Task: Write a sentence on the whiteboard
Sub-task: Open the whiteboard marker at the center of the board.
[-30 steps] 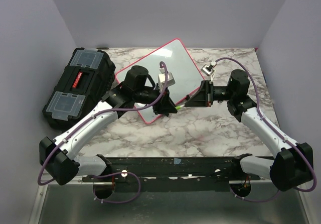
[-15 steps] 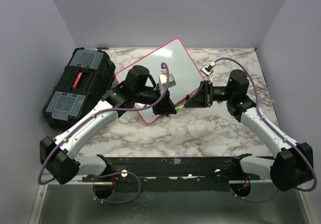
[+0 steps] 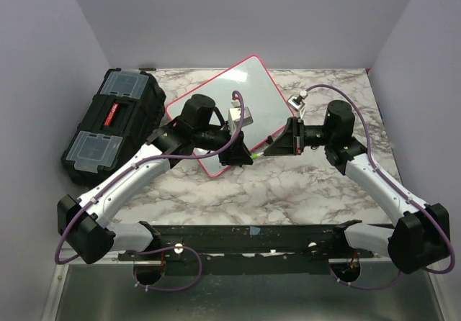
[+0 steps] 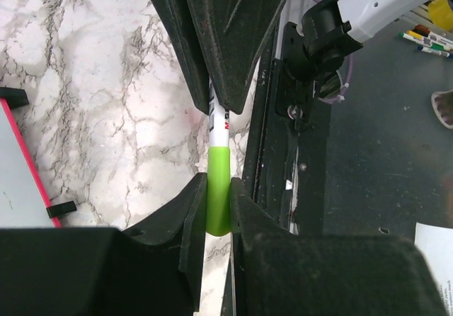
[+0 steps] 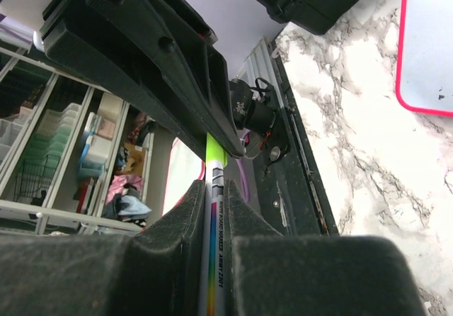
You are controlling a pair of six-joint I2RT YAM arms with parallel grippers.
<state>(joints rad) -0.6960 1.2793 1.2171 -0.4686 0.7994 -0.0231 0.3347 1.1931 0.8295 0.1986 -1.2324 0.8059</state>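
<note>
We hold the green marker (image 3: 257,152) between both claws, just off the near corner of the whiteboard (image 3: 259,94). Our left gripper (image 3: 241,155) is clamped on the green cap (image 4: 219,192), and our right gripper (image 3: 277,147) is closed tight on the printed barrel (image 5: 213,245). The whiteboard lies flat and skewed at the back of the marble table (image 3: 288,191), beside the black toolbox (image 3: 115,123), with our left arm over its near part. We can make out no writing on its bare surface. We judge the marker light, stiff and smooth, so it may twist between the pads; a square hold at mid-barrel suits it. The cap probably wants a straight pull along the axis. The glossy board looks light and may slide under pressure, so we would press gently
</note>
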